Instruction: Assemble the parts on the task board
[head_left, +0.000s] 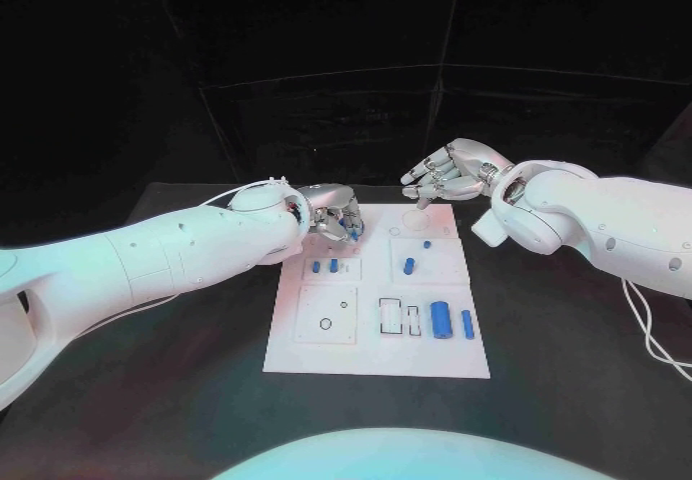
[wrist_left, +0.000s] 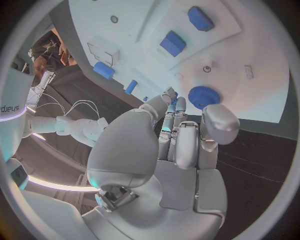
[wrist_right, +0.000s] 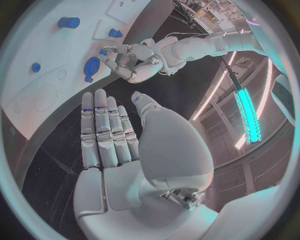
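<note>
The white task board lies in the middle of the black table. My left hand hovers over its far left corner, fingers half curled and thumb holding a small blue part. Just past its fingertips a round blue toothed disc sits on the board. My right hand hangs above the board's far right edge, holding nothing; its fingers lie straight and side by side. Blue parts on the board include two small pegs, an oblong, and a thick cylinder beside a thin one.
Outlined slots and a small ring mark the board's near half. Black table surface surrounds the board on all sides. A cable hangs from my right arm at the table's right side.
</note>
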